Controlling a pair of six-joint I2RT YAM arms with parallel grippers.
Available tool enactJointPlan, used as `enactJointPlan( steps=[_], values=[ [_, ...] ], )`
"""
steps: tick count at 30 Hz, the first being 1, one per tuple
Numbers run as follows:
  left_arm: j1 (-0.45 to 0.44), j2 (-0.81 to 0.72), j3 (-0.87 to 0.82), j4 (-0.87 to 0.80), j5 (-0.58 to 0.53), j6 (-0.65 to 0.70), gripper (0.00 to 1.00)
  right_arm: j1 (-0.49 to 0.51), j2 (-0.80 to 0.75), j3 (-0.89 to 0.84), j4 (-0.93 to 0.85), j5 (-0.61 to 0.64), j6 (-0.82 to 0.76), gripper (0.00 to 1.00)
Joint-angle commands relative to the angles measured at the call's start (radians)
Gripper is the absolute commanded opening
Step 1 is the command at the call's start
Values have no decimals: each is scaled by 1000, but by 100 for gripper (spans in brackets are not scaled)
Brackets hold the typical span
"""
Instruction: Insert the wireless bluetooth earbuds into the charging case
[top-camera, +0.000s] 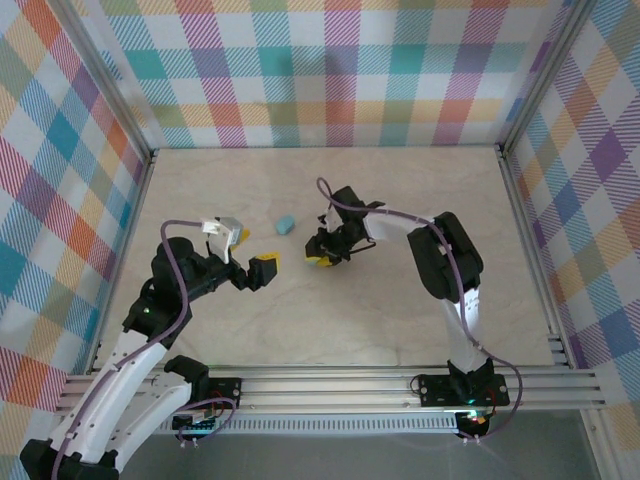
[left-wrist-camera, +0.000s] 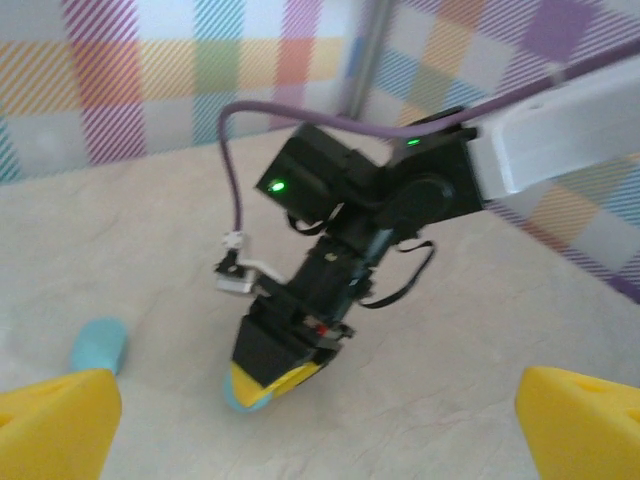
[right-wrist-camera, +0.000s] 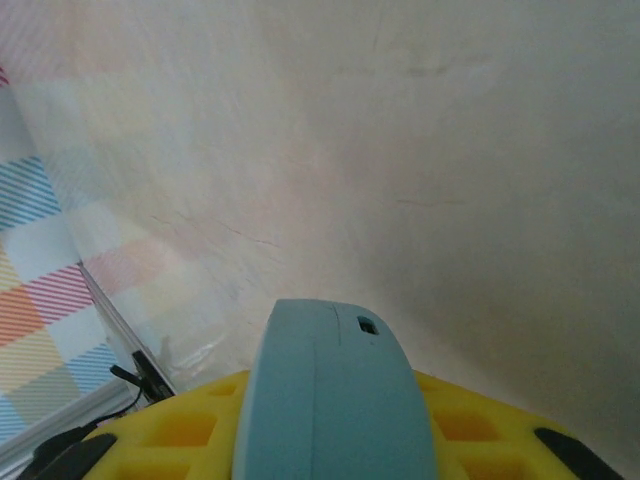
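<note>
Beige tabletop (top-camera: 400, 320), plaid walls (top-camera: 330, 70). Right gripper (top-camera: 322, 260), centre frame, clamped on charging case (right-wrist-camera: 335, 400), its long axis along the fingers. Left gripper (top-camera: 249, 252) spread, empty; second light-blue oval piece (top-camera: 285, 224) lies just up-frame between both grippers

Left arm (top-camera: 185, 275) jaws spread wide, right arm (top-camera: 445, 255) jaws clamped

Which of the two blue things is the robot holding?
The blue case pinched in the right gripper, between its yellow fingers. The other blue piece lies loose on the table, untouched.
</note>
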Motion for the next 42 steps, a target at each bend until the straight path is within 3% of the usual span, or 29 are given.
enactJointPlan(
  steps=[1,4,17,21,27,35,39,42],
  values=[
    [-4,14,-9,-82,-151,-46,100,32,28,65,-4,-25,-25,34],
    [-4,-1,-26,-48,-155,-66,100,38,51,71,-29,-7,-33,35],
    [-4,-81,-55,-46,-186,-53,100,38,13,72,-165,137,-85,56],
    [-4,-55,-29,-131,-282,-63,100,38,-24,107,-236,211,-105,56],
    [-3,76,79,-246,-418,-69,100,36,-111,123,-300,347,-141,59],
    [10,260,125,-115,-479,-25,100,-3,-269,137,-406,597,-306,68],
    [25,403,148,7,-500,53,100,-57,-351,117,-447,777,-413,78],
    [55,513,174,77,-472,72,100,-104,-447,26,-378,927,-498,94]
  ],
)
